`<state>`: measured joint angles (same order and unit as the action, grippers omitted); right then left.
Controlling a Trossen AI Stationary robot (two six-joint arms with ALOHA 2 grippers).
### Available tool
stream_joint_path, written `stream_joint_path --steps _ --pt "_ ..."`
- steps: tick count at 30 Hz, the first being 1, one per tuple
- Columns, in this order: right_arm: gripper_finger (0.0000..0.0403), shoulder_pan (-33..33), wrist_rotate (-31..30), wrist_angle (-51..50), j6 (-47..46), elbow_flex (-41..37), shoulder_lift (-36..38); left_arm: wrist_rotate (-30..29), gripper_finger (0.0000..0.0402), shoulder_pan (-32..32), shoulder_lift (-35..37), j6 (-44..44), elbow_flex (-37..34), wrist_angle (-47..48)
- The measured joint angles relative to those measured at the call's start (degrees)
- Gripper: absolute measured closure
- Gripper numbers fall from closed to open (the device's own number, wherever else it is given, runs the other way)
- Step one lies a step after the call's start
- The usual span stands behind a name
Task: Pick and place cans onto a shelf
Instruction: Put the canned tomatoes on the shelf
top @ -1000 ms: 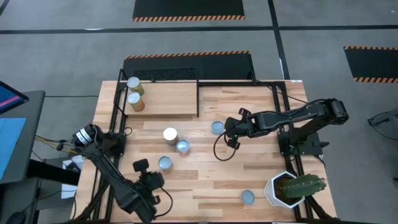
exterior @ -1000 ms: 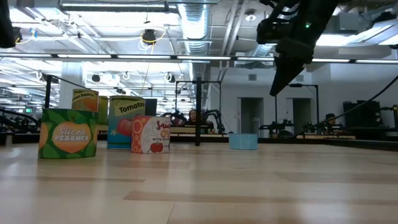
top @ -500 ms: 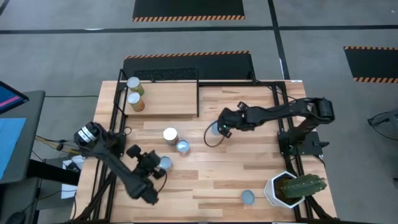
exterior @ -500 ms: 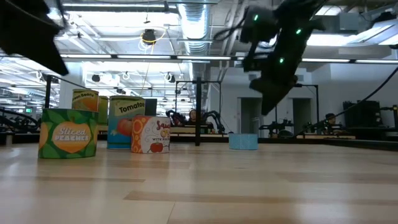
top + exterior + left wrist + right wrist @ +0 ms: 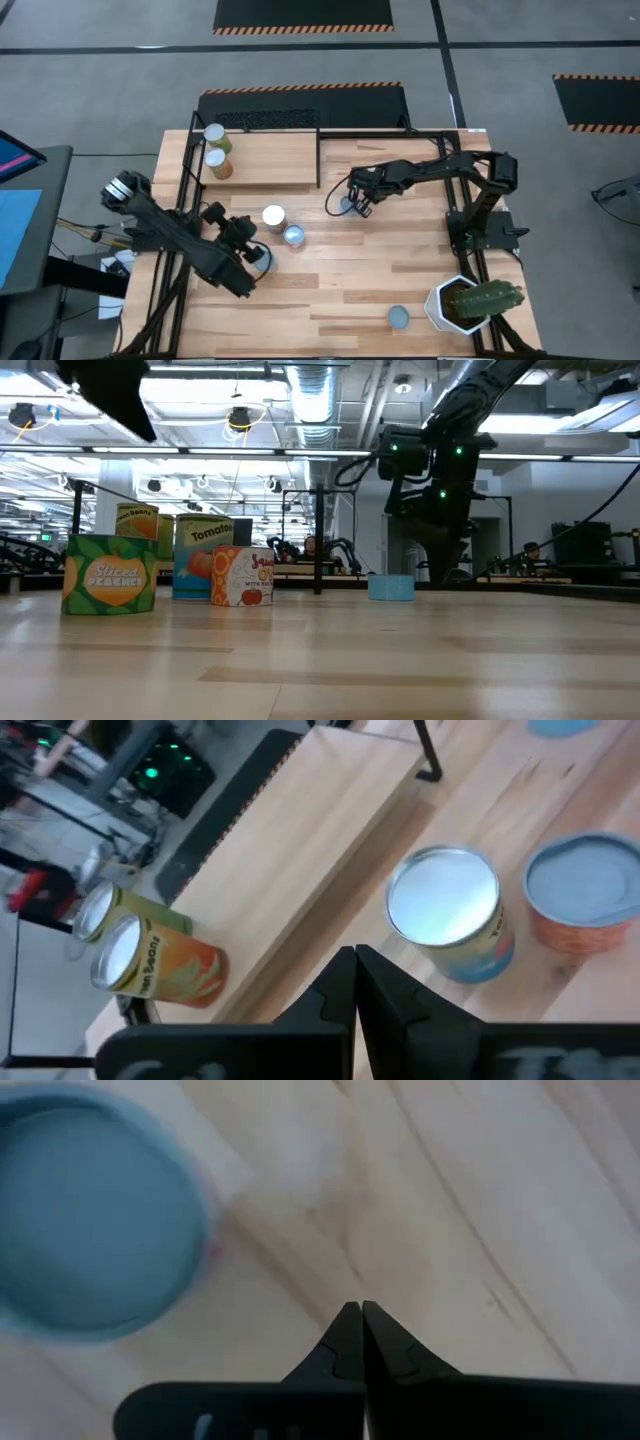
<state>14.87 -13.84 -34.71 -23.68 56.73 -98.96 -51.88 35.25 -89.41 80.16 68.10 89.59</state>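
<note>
Both arms nearer; seven cans [image 5: 274, 216].

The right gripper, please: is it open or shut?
Shut: the right gripper shows its fingertips pressed together beside the blue-topped can.

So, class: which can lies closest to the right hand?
The blue-topped can just right of the shelf, directly beside the right hand; every other can sits farther left or near the table's front.

A white pot [image 5: 447, 305] holding a green cactus [image 5: 488, 298] stands at the near right corner of the planked wooden tabletop [image 5: 400, 270]. Grey floor [image 5: 120, 90] surrounds the table, marked with black mats edged in orange-and-black hazard stripes [image 5: 303, 29]. A blue-surfaced stand [image 5: 20, 215] sits at the left.
</note>
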Motion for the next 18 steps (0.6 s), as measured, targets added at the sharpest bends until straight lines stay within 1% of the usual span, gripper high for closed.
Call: stream_joint_path --steps 2,5,7,10,13,18 --pt "0.04 -0.56 1.41 3.24 0.44 0.18 -0.93 -0.16 0.0401 -0.03 2.43 -0.66 0.0 0.05" --pt "0.0399 -1.39 5.22 7.83 1.26 0.43 -2.88 -1.08 0.0401 -0.03 4.68 -0.92 0.0 -0.42" --pt "0.0397 -1.99 8.89 11.47 2.09 1.59 -4.7 -1.41 0.0402 -0.01 5.29 -0.96 0.02 -0.61" --pt "0.0398 -3.14 10.82 15.15 4.41 4.55 -6.94 -1.38 0.0402 -0.03 5.35 -2.36 0.0 -1.15" --pt "0.0399 -4.76 11.39 15.75 7.17 8.49 -6.56 -1.41 0.0401 -0.03 5.2 -4.36 0.02 -2.28" --pt "0.0393 -7.59 10.62 10.7 11.3 12.15 -1.53 -0.45 0.0401 0.05 4.99 -8.23 -0.01 -3.38"
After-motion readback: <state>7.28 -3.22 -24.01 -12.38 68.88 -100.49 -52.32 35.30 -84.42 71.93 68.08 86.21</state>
